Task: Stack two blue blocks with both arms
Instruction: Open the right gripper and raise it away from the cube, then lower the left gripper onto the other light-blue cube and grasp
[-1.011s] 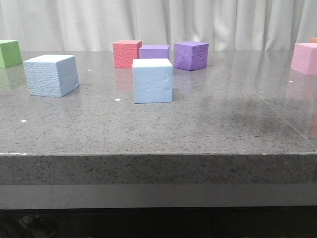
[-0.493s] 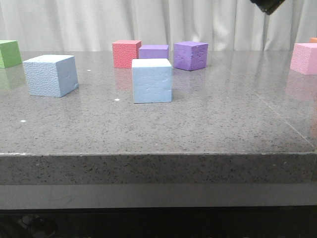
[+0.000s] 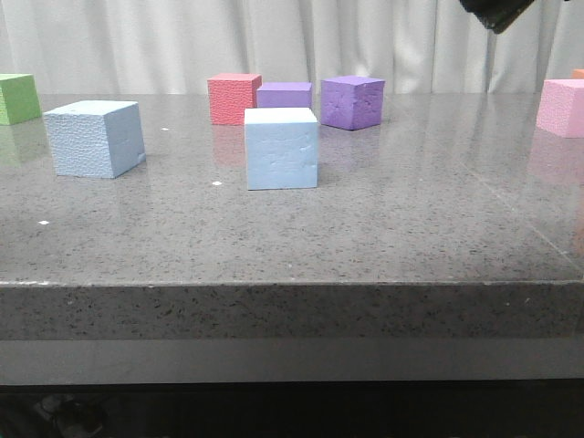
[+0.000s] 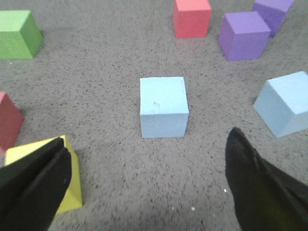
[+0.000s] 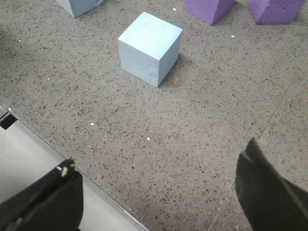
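Observation:
Two pale blue blocks stand apart on the grey table: one at the left (image 3: 95, 139), one in the middle (image 3: 281, 148). In the left wrist view, one blue block (image 4: 163, 107) sits just ahead of my open, empty left gripper (image 4: 147, 142), and the other (image 4: 285, 103) is off to one side. In the right wrist view, my right gripper (image 5: 160, 156) is open and empty above the table's front edge, with a blue block (image 5: 150, 48) some way ahead and the other (image 5: 79, 6) partly cut off. Only a dark part of the right arm (image 3: 493, 11) shows in the front view.
A red cube (image 3: 234, 98) and two purple cubes (image 3: 284, 95) (image 3: 351, 101) stand behind the middle block. A green cube (image 3: 18, 99) is far left, a pink one (image 3: 561, 107) far right. A yellow cube (image 4: 43, 168) lies by my left finger, beside a reddish cube (image 4: 7, 120).
A dark part of the right arm has come into the top right of the front view and shifted slightly since. The blocks have not moved.

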